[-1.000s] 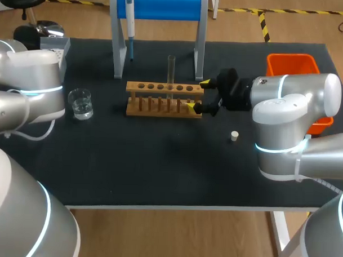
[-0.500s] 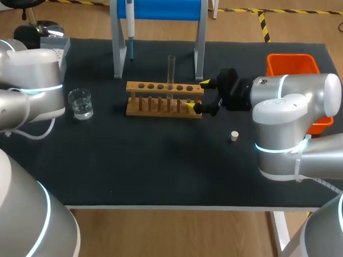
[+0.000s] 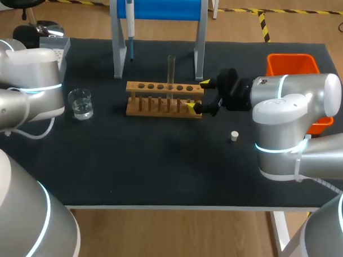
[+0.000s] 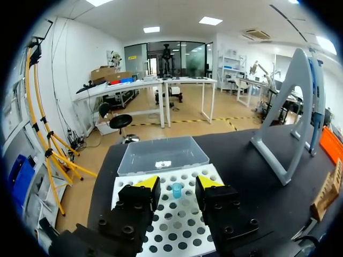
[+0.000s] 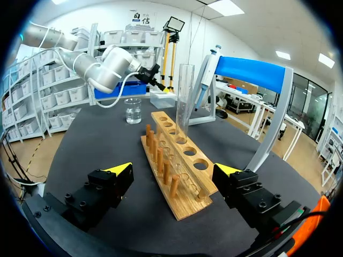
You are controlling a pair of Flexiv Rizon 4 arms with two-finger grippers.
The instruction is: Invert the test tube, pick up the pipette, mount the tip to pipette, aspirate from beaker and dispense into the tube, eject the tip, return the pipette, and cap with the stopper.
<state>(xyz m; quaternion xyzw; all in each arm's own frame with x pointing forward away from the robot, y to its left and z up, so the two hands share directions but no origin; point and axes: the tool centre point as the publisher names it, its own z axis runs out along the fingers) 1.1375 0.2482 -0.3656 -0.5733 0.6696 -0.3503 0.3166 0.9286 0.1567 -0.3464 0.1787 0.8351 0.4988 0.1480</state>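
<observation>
At rack (image 3: pixel 164 91) end | right claw (image 5: pixel 174 169) level, agape, empty | left claw (image 4: pixel 177 182) agape

Lab: tube rack (image 3: pixel 164 98), pipette (image 3: pixel 129 20), beaker (image 3: pixel 80 103)

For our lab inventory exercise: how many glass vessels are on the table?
2. A test tube stands upright in the wooden rack. A beaker holding clear liquid sits apart, left of the rack. No others show, though one could be hidden.

Head cam looking down over whole table (image 3: pixel 159 162) from behind. Left wrist facing tip box (image 4: pixel 177 220), close; right wrist facing rack (image 5: pixel 179 184) end-on, near, head sharing rack.
</observation>
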